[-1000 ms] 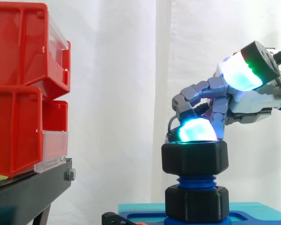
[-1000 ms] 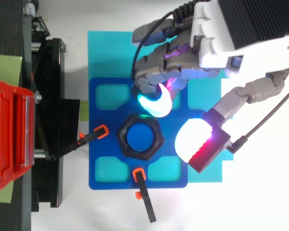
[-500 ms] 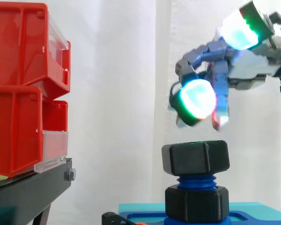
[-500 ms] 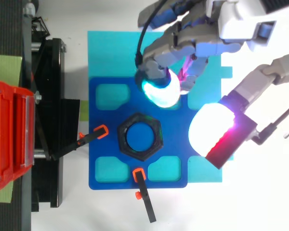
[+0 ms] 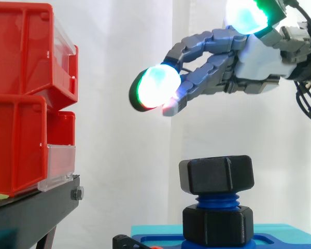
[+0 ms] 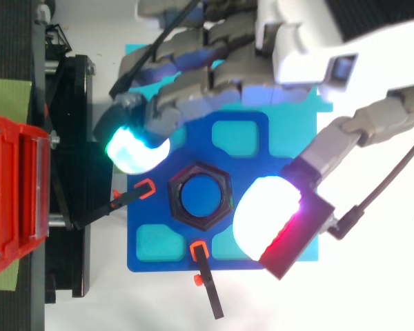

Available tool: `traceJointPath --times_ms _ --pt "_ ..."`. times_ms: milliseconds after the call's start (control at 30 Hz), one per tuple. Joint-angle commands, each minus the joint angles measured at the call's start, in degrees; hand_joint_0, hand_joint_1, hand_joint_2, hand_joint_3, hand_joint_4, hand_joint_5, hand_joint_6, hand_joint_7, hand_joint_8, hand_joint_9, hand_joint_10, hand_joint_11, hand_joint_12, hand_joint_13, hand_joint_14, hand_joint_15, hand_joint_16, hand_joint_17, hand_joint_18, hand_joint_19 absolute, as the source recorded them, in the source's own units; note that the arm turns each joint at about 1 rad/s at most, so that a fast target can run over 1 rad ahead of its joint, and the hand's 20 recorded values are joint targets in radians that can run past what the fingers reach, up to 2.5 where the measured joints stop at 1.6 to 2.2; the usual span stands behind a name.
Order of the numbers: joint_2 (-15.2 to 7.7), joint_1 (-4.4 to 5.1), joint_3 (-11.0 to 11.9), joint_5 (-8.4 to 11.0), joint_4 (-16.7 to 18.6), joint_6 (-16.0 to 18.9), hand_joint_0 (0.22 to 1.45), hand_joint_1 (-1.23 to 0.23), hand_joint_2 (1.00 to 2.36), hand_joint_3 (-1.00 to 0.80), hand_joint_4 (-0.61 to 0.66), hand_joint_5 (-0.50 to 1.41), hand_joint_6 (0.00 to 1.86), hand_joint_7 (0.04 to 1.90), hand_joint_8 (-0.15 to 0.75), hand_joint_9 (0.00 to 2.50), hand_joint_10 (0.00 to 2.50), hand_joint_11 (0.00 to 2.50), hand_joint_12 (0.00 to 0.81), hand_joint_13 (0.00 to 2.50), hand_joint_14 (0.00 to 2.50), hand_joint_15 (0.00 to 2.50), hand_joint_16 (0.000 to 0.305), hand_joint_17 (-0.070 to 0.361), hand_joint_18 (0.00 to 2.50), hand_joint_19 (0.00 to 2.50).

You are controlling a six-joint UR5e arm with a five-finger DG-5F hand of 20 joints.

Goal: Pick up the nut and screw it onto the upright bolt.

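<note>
A black hexagonal nut sits on top of the upright blue bolt, above a second black nut lower on the thread. From above, the nut rings the bolt's blue end at the middle of the blue base plate. My hand hangs well above the nut, its fingers stretched out straight to the left and holding nothing. In the top view the hand spreads over the plate, its fingers on one side of the nut and its thumb on the other.
Red bins stack on a black stand at the left. Two black clamps with orange tips point at the bolt. The plate rests on a cyan mat.
The hand has let go of the nut's top, risen well above it and stretched its curled fingers out straight toward the left. The nut stays on the bolt.
</note>
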Motion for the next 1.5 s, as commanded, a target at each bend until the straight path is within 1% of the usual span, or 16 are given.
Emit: traceJointPath --times_ms 0,100,133,233,267,367,400,533,633,733,900,967,1067,1333,1433,1467 --pt "-0.2 1.06 -2.2 0.39 1.7 0.5 0.46 -0.1 1.0 -0.5 0.09 -0.21 0.5 0.54 0.188 0.34 0.0 0.0 0.289 0.07 0.0 0.0 0.034 0.076 0.0 0.0" --pt "-0.2 1.41 -3.1 0.74 2.7 0.5 0.46 -0.07 1.0 -0.5 0.08 -0.21 0.5 0.55 0.177 0.28 0.0 0.0 0.287 0.0 0.0 0.0 0.035 0.079 0.0 0.0" --pt "-0.2 1.5 -3.7 0.56 3.3 0.7 0.46 -0.07 1.0 -0.5 0.08 -0.22 0.5 0.55 0.173 0.26 0.0 0.0 0.288 0.0 0.0 0.0 0.035 0.079 0.0 0.0" --pt "-0.2 1.67 -4.1 0.74 3.4 1.1 0.46 -0.07 1.0 -0.5 0.08 -0.22 0.5 0.55 0.167 0.25 0.0 0.0 0.287 0.0 0.0 0.0 0.035 0.079 0.0 0.0" --pt "-0.3 2.11 -4.2 0.74 3.2 1.0 0.46 -0.07 1.0 -0.5 0.08 -0.22 0.5 0.55 0.167 0.25 0.0 0.0 0.287 0.0 0.0 0.0 0.035 0.08 0.0 0.0" --pt "-0.2 2.29 -5.6 0.74 3.7 1.1 0.46 -0.07 1.0 -0.5 0.09 -0.22 0.5 0.55 0.166 0.25 0.0 0.0 0.286 0.0 0.0 0.0 0.035 0.079 0.0 0.0" --pt "-0.2 2.38 -6.5 0.74 4.4 1.1 0.46 -0.06 1.0 -0.5 0.09 -0.22 0.5 0.55 0.164 0.26 0.0 0.0 0.285 0.0 0.0 0.0 0.035 0.079 0.0 0.0" --pt "-0.2 2.38 -6.8 0.74 4.6 1.1 0.46 -0.06 1.0 -0.5 0.09 -0.21 0.5 0.55 0.164 0.26 0.0 0.0 0.285 0.0 0.0 0.0 0.035 0.079 0.0 0.0" --pt "-0.3 2.55 -6.8 0.83 5.1 1.0 0.46 -0.06 1.0 -0.5 0.1 -0.21 0.5 0.56 0.164 0.27 0.0 0.0 0.284 0.0 0.0 0.0 0.035 0.079 0.0 0.0" --pt "-0.3 2.55 -6.8 0.74 6.3 1.1 0.46 -0.06 1.0 -0.5 0.11 -0.21 0.5 0.56 0.164 0.27 0.0 0.0 0.282 0.0 0.0 0.0 0.035 0.078 0.0 0.0" --pt "-0.3 2.55 -6.8 0.83 6.3 1.1 0.46 -0.07 1.0 -0.5 0.11 -0.2 0.5 0.57 0.165 0.28 0.0 0.0 0.279 0.0 0.0 0.0 0.035 0.078 0.0 0.0" --pt "-0.3 2.2 -6.8 0.56 6.9 1.1 0.46 -0.07 1.0 -0.5 0.11 -0.2 0.5 0.58 0.165 0.28 0.0 0.0 0.279 0.0 0.0 0.0 0.034 0.078 0.0 0.0" --pt "-0.2 2.2 -6.8 0.74 7.3 1.1 0.46 -0.08 1.0 -0.5 0.13 -0.19 0.5 0.59 0.17 0.31 0.0 0.0 0.279 0.03 0.0 0.0 0.034 0.077 0.0 0.0" --pt "-0.3 1.85 -6.9 0.48 7.4 1.1 0.46 -0.09 1.0 -0.5 0.13 -0.19 0.5 0.6 0.172 0.32 0.0 0.0 0.277 0.04 0.0 0.0 0.034 0.076 0.0 0.0" --pt "-0.3 1.85 -8.4 0.56 8.4 1.1 0.47 -0.1 1.0 -0.5 0.13 -0.19 0.5 0.6 0.175 0.33 0.0 0.0 0.277 0.04 0.0 0.0 0.034 0.075 0.0 0.0" --pt "-0.3 1.85 -8.6 0.56 8.7 1.1 0.47 -0.1 1.0 -0.5 0.13 -0.19 0.5 0.6 0.176 0.33 0.0 0.0 0.277 0.04 0.0 0.0 0.034 0.076 0.0 0.0"
